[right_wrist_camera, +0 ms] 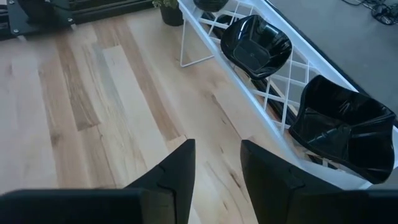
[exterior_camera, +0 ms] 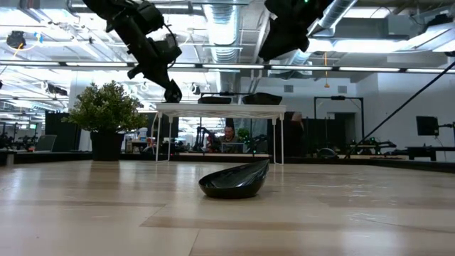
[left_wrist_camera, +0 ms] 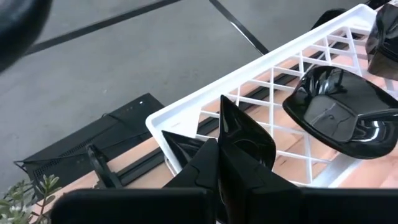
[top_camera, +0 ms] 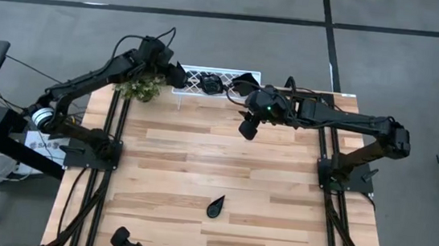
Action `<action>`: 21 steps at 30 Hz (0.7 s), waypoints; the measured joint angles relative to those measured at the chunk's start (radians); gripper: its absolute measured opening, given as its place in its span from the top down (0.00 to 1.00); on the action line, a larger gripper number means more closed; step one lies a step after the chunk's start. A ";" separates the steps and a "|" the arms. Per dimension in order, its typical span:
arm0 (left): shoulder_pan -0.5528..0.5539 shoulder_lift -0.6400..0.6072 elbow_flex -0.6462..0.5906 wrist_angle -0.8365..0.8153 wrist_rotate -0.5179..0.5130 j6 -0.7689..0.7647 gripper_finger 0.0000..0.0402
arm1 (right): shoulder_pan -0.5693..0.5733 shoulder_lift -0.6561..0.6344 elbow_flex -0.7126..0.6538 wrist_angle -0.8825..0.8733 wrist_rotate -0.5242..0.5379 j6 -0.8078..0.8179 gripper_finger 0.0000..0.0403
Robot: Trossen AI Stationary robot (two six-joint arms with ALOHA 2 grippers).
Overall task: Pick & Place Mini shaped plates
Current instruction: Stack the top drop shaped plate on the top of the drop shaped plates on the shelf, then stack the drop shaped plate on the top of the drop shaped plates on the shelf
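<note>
- Left jaws (left_wrist_camera: 217, 180) pinch a teardrop plate (left_wrist_camera: 239, 134) over the tray (left_wrist_camera: 249, 81).
- Right jaws (right_wrist_camera: 217, 168) stand apart, empty, beside the tray.
- Another plate (top_camera: 215, 207) lies far off on the worktop (top_camera: 278, 185).

one plate (top_camera: 215, 207) lies mid-table, others (top_camera: 210, 82) on the tray (top_camera: 245, 75) behind.

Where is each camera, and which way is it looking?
High view: above the wooden table, looking straight down; both arms show.
Low view: at tabletop height, looking level at a glossy black teardrop plate; arms come from above.
Left wrist view: over the white lattice tray; shut left gripper holds a plate.
Right wrist view: beside the tray; open right gripper.
Both wrist views share the tray.
</note>
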 joint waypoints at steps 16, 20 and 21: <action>0.000 0.000 0.000 -0.030 0.020 -0.007 0.91 | 0.004 0.000 0.000 0.001 0.000 0.017 0.69; 0.000 0.000 0.000 -0.030 0.023 -0.018 0.87 | 0.004 0.000 0.000 0.002 0.000 0.020 0.69; 0.000 0.000 0.000 -0.030 0.025 -0.029 0.86 | 0.004 0.000 0.000 0.004 0.000 0.021 0.69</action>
